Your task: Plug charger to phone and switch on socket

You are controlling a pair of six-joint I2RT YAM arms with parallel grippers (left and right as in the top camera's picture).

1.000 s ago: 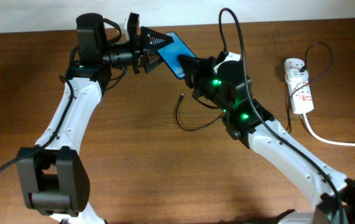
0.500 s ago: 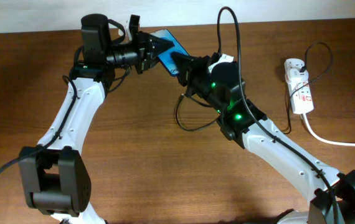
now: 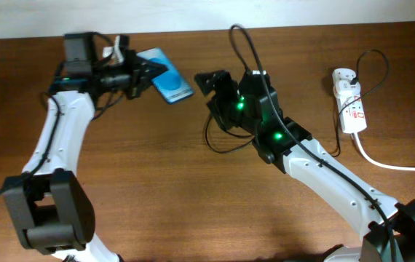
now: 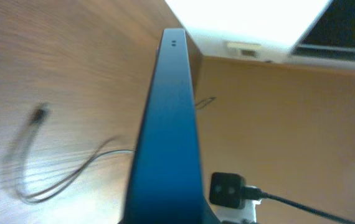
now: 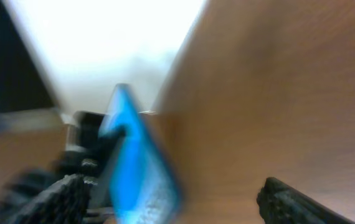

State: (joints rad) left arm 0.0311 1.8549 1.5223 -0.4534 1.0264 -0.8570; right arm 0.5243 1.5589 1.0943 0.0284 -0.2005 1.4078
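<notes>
The phone [image 3: 167, 86], blue screen up, hangs above the table at the back left with my left gripper [image 3: 143, 73] shut on its long side. From the left wrist it appears edge-on as the phone [image 4: 165, 143]. My right gripper [image 3: 207, 84] stands open just right of it, touching nothing; in its own blurred view the phone [image 5: 137, 168] sits beyond the left of the two spread fingers [image 5: 293, 205]. The charger [image 3: 210, 136] lies looped on the table under the right arm, and its connector tip [image 4: 39, 114] is free. The white socket [image 3: 350, 109] lies at the far right.
A thick white cord [image 3: 393, 164] runs from the socket off the right edge. A thin black cable [image 3: 373, 62] loops up from the socket's top end. The wall edge runs along the table's back.
My right gripper has opened and let go of the phone. The left gripper has shut on it and carried it leftwards, away from the right arm.
</notes>
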